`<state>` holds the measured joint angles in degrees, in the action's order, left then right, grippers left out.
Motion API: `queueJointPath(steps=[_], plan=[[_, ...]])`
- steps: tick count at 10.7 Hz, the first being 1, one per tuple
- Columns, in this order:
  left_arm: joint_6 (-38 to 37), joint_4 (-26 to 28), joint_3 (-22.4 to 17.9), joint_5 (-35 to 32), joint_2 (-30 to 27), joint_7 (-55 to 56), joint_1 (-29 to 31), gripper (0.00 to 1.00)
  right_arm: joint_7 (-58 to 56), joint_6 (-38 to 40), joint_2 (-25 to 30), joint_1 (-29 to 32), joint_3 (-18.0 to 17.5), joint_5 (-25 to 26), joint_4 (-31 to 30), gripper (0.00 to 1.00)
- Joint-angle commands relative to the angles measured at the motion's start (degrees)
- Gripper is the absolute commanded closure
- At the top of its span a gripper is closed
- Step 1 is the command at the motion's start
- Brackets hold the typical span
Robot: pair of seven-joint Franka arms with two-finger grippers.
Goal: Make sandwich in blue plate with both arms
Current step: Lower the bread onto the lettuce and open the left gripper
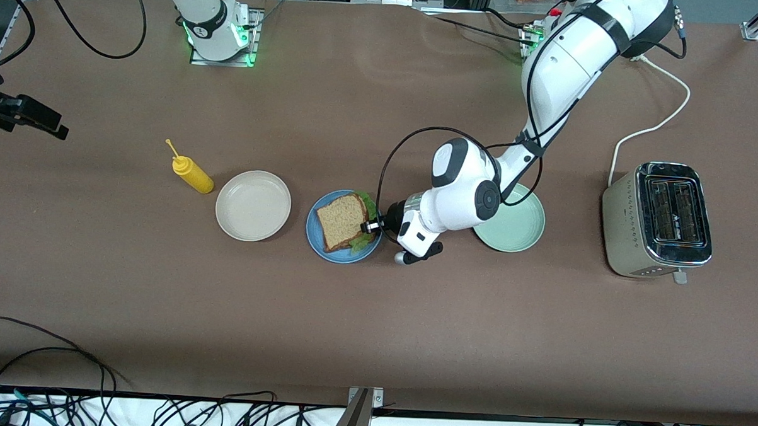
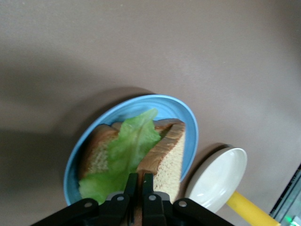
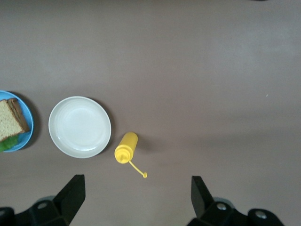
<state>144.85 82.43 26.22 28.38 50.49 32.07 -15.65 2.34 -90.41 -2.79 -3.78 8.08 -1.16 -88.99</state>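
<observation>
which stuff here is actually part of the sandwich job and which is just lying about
Part of the job:
- sandwich, top slice tilted up
- blue plate under it
- left hand, shut on the top slice's edge
- right hand, open, waiting above the table

Just lying about:
- beige plate
- pale green plate
- mustard bottle
- toaster

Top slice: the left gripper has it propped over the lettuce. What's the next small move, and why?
Probably lower the left gripper a little, then open it. It is shut on the top slice, which tilts over the lettuce and bottom slice on the blue plate, so it is not yet lying flat. The right gripper waits open, high above the table.
</observation>
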Motion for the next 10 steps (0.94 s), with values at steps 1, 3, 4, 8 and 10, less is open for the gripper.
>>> queueJointPath(steps=[1,3,4,8,10], plan=[[1.0,0.7,0.5,-2.5,0.8,-0.6,0.0,0.90,0.5,-2.5,-2.4,0.3,-0.1,0.0,1.3,0.00],[0.9,0.5,0.3,-3.1,0.9,-0.6,-0.3,0.43,0.5,-1.8,-2.2,0.1,-0.2,-0.1,1.3,0.00],[0.9,0.3,0.2,-4.9,0.8,-0.7,-0.3,0.00,0.5,-1.8,-2.2,0.1,-0.2,-0.1,1.3,0.00],[0.2,-0.2,0.1,-8.4,-0.8,2.4,-0.3,0.00,0.5,-2.0,-2.2,0.1,-0.2,-0.1,1.3,0.00],[-2.8,-0.2,-0.6,-10.2,-3.7,2.8,-0.1,0.00,0.5,-2.1,-2.2,0.1,-0.2,-0.1,1.3,0.00]])
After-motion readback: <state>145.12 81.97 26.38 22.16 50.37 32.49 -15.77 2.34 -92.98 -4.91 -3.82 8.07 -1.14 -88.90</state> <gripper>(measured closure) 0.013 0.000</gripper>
